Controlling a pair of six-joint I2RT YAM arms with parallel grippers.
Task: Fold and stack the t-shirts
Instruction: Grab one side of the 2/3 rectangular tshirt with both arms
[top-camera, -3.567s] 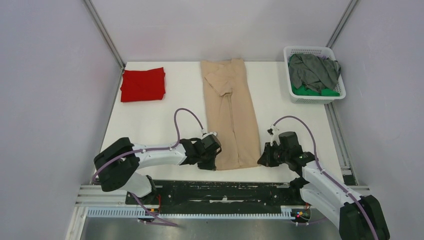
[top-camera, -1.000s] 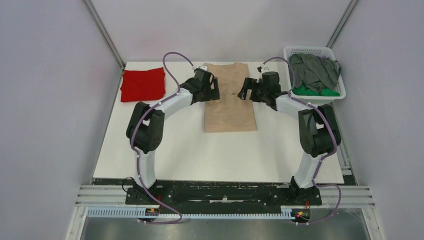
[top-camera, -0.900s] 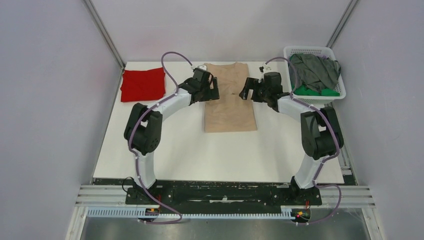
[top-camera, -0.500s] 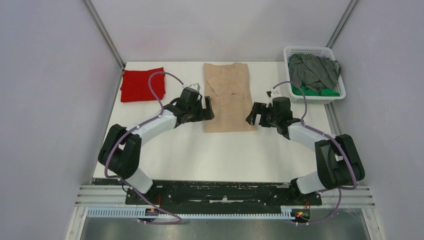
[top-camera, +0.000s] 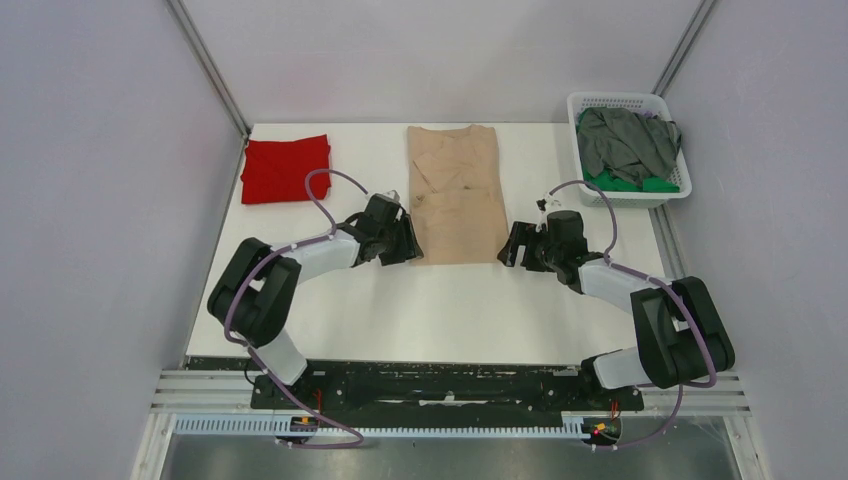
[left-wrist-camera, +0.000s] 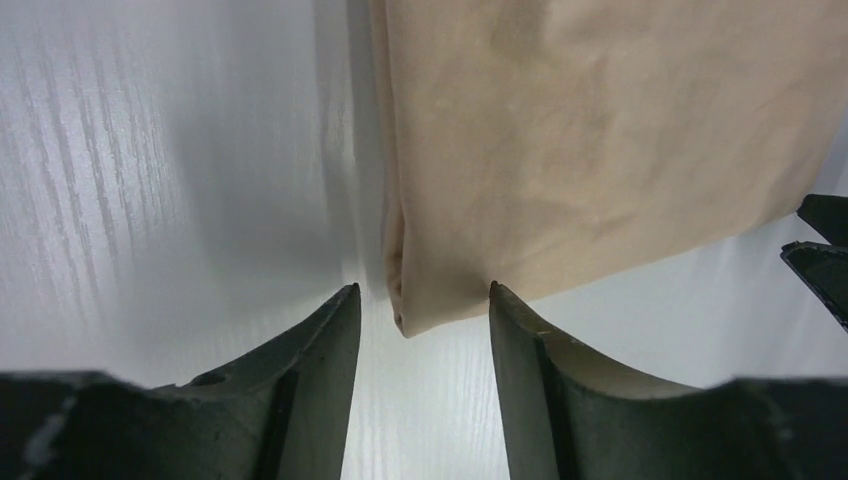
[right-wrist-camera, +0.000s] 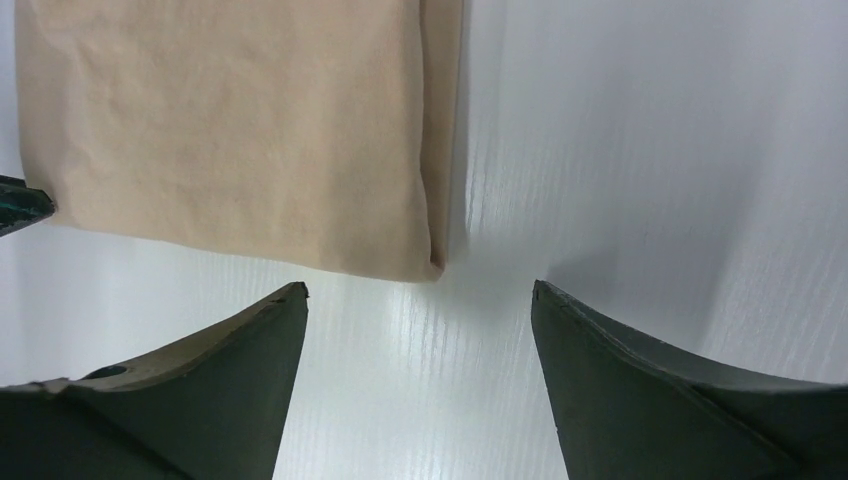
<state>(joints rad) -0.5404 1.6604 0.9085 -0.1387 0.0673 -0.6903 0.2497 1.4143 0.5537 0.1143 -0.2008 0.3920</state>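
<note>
The beige shirt (top-camera: 455, 195) lies folded in a long rectangle mid-bench (top-camera: 450, 310), with both arms low at its near edge. The left tool (left-wrist-camera: 420, 300) is partly spread, the shirt's near left corner between its fingers but not yet pinched, and the right tool (right-wrist-camera: 420, 295) is spread wide just short of the near right corner. A folded red shirt (top-camera: 286, 168) sits far left, while grey (top-camera: 628, 140) and green (top-camera: 620, 183) shirts fill the white basket (top-camera: 620, 98) far right.
</note>
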